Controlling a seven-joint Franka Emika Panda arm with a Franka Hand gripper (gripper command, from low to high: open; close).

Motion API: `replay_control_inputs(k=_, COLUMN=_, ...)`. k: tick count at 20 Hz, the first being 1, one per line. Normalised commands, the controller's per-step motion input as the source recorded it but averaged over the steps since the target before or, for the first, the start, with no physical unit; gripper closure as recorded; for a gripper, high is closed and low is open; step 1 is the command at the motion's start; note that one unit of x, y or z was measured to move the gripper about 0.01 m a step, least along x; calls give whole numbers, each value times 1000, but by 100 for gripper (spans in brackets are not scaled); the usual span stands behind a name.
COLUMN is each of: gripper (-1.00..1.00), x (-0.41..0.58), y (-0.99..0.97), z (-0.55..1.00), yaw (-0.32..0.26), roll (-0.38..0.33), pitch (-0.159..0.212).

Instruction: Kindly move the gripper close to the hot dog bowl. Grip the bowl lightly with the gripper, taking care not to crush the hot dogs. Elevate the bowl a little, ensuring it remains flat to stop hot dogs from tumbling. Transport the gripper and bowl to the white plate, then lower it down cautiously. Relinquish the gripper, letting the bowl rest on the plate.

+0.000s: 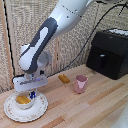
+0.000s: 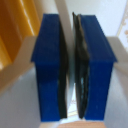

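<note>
The hot dog bowl (image 1: pixel 24 102), small and white, holds yellow-orange hot dogs (image 1: pixel 22 99) and sits within the white plate (image 1: pixel 40 109) at the exterior view's lower left. I cannot tell whether it rests on the plate or hangs just above it. The gripper (image 1: pixel 32 94) stands over the bowl's edge on the exterior view's right side. In the wrist view the two blue fingers (image 2: pixel 50 65) are pressed close together, with the gripper (image 2: pixel 71 70) clamped on the thin white bowl rim (image 2: pixel 62 12). The hot dogs (image 2: pixel 15 30) show beside the fingers.
A lone orange block-like piece (image 1: pixel 63 78) and a pink cup (image 1: pixel 80 83) stand on the wooden table (image 1: pixel 100 107) to the plate's right in the exterior view. A black appliance (image 1: pixel 109 52) with a cable sits at the back right.
</note>
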Motion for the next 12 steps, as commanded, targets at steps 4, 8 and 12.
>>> replay_control_inputs(k=4, gripper=-100, x=120, y=-8, z=219, yaw=71, roll=45, pitch=2)
replay_control_inputs(k=8, gripper=-100, x=87, y=-202, z=631, yaw=54, roll=58, pitch=0)
replay_control_inputs(k=12, gripper=-100, x=78, y=-86, z=555, yaw=81, roll=34, pitch=25)
